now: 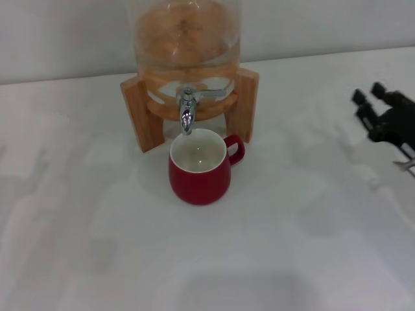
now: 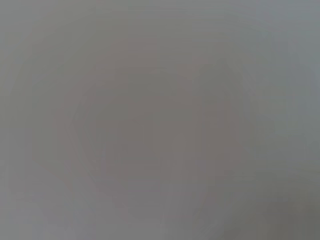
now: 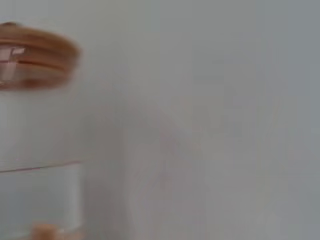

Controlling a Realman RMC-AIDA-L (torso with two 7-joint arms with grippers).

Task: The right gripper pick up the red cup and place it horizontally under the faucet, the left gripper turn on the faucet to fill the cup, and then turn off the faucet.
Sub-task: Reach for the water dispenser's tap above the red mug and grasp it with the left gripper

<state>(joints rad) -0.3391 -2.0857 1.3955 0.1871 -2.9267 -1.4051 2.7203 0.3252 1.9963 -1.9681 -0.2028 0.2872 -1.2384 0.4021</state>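
Observation:
The red cup (image 1: 200,175) stands upright on the white table, directly below the spout of the chrome faucet (image 1: 187,109), with its loop handle pointing right. Its white inside looks dry as far as I can see. The faucet's thin lever sticks out to the right. My right gripper (image 1: 368,94) hovers far to the right of the cup, near the picture's edge, open with nothing between its black fingers. My left gripper is out of view; the left wrist view shows only a plain grey surface.
The faucet belongs to a glass jar (image 1: 187,39) on a wooden stand (image 1: 144,113) at the back of the white table (image 1: 97,214). The right wrist view shows the jar's glass wall (image 3: 35,200) and wooden lid (image 3: 35,55).

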